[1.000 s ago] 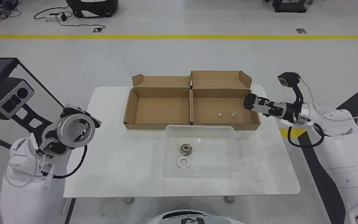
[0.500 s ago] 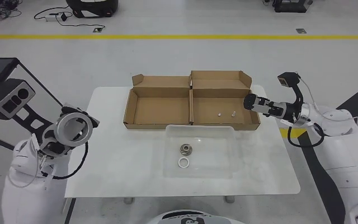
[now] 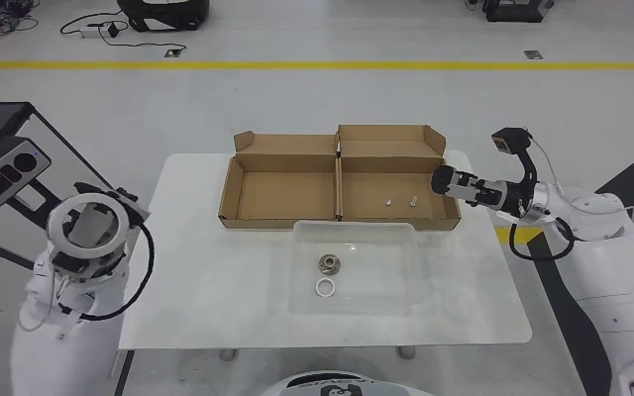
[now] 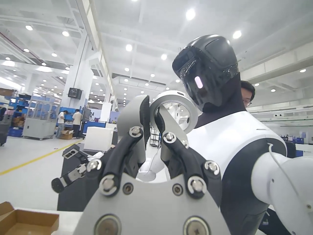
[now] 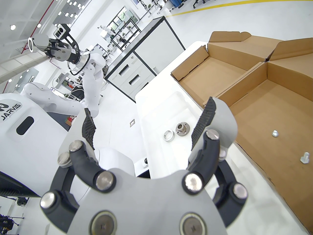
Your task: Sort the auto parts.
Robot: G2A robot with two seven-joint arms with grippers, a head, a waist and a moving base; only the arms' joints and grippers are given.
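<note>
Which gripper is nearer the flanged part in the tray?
Right. Right gripper is open at the box edge, nearer the flanged part; left gripper holds a ring beyond the table end.

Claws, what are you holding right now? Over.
Left claw shut on big metal ring, held up beside table. Right claw open, empty, by cardboard box. Flanged part, small ring in tray. Nothing blocking.
</note>
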